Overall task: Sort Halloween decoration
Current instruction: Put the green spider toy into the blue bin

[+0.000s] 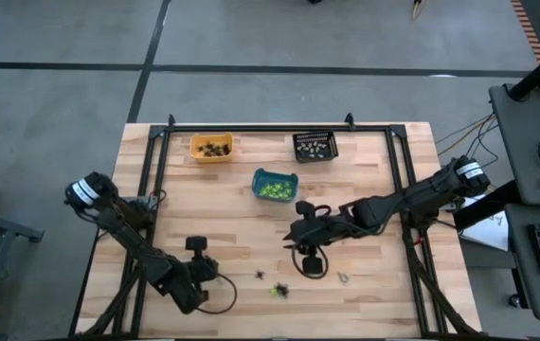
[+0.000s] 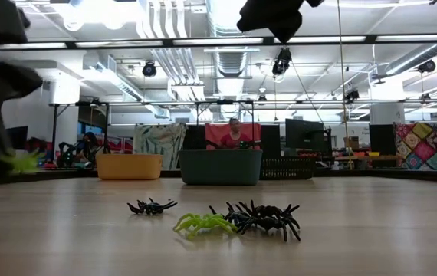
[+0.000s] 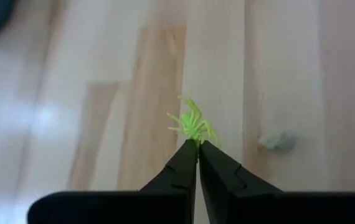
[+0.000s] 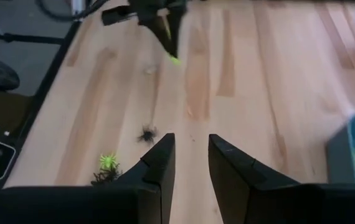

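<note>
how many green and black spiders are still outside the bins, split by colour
lime green spiders: 2 (one pinched in the left gripper, one lying on the table)
black spiders: 3 (one lying alone, two bunched together by the green one on the table)
total: 5

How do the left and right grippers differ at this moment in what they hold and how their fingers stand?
The left gripper is shut on a lime green spider, pinched at its fingertips; the right gripper holds nothing. The left gripper's fingers meet, while the right gripper's stand apart with bare table showing between them. In the high view the left is nearer the table's front edge than the right. Both have dark fingers and sit above the wooden table.
</note>
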You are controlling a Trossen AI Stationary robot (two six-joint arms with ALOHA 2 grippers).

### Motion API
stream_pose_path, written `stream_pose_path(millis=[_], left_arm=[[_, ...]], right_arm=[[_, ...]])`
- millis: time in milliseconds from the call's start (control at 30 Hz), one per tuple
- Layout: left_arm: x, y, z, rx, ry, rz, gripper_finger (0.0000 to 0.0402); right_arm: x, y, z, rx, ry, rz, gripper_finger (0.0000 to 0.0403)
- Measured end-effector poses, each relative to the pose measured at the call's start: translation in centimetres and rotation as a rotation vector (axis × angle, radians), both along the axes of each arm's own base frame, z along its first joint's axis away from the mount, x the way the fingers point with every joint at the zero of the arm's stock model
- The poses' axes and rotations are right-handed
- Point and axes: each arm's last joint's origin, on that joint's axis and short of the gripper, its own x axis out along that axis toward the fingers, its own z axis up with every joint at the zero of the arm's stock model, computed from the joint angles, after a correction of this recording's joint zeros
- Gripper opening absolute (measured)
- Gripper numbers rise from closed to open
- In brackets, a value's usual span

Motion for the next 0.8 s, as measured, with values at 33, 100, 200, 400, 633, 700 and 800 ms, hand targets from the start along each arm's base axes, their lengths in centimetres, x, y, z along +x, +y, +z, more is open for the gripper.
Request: stream_pose_path(millis=[33,100,200,400,633,700,800], left_arm=[[0.0,0.0,0.4,-0.001,-0.022,-0.001,0.0],[0.0,0.1,1.3,-0.014,-0.069,-0.005,0.0],[0.1,0.3,2.8,-0.03,-0.163,0.006,0.0],[0.8,0.2,6.0,-0.045,-0.412,0.001,0.0],[3.0,0.0,8.9,-0.047,-0.61,-0.081,0.0],[3.8,0.0,9.3,-0.039,-0.651,-0.111,0.0],[5.1,0.2,9.3,-0.025,-0.692,-0.14,0.0]], right_arm=[[0.0,0.2,-0.3,-0.01,-0.019,0.018,0.0086],[-0.1,0.6,-1.0,-0.028,-0.058,0.051,0.0086],[-0.3,0.7,-2.3,-0.029,-0.113,0.068,0.0084],[-0.7,0.4,-4.3,-0.004,-0.251,0.066,0.0084],[-0.7,0.5,-3.8,-0.001,-0.429,0.089,0.0116],[-0.6,0.6,-3.5,0.001,-0.457,0.096,0.0134],[-0.6,0.7,-3.2,0.005,-0.492,0.135,0.016]])
